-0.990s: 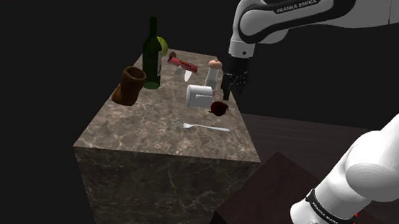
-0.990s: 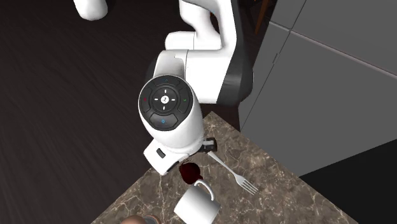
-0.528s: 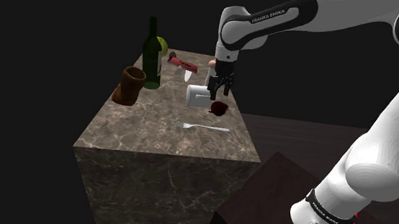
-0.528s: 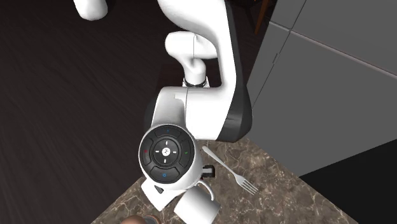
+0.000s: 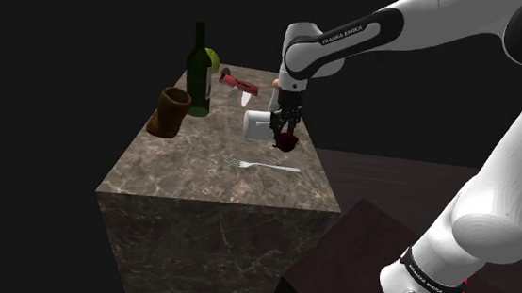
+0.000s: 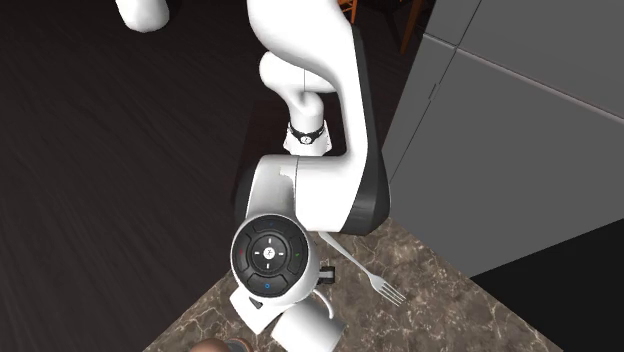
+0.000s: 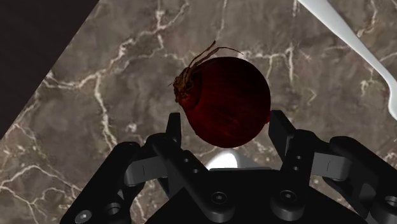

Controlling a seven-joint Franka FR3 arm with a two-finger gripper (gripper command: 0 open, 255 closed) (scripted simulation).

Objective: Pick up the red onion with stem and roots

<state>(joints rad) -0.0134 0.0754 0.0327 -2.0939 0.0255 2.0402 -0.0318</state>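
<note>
**Inspector:** Surface and room, please.

**Assistant:** Dark floor (image 6: 100, 150) with grey panels (image 6: 520, 100) at the second exterior view's right. A tall block topped in brown veined marble (image 5: 185, 170) stands in black surroundings. The white arm (image 5: 448, 5) reaches over it.

**Inspector:** Items on top?

**Assistant:** A dark bottle (image 5: 198, 74), a brown pot (image 5: 170, 112), a white mug (image 5: 259, 124) and a fork (image 5: 265, 165).

**Inspector:** The red onion?

**Assistant:** The red onion (image 7: 229, 102) is on the marble by the edge at the shoulder view's right, just beside the mug. Its axis lies tilted. The rooty tuft (image 7: 188, 76) points away from the palm and the fork, towards the counter's edge.

**Inspector:** The claw?

**Assistant:** The gripper (image 7: 226, 121) is spread, one finger on each side of the bulb. No clasp is evident.
</note>
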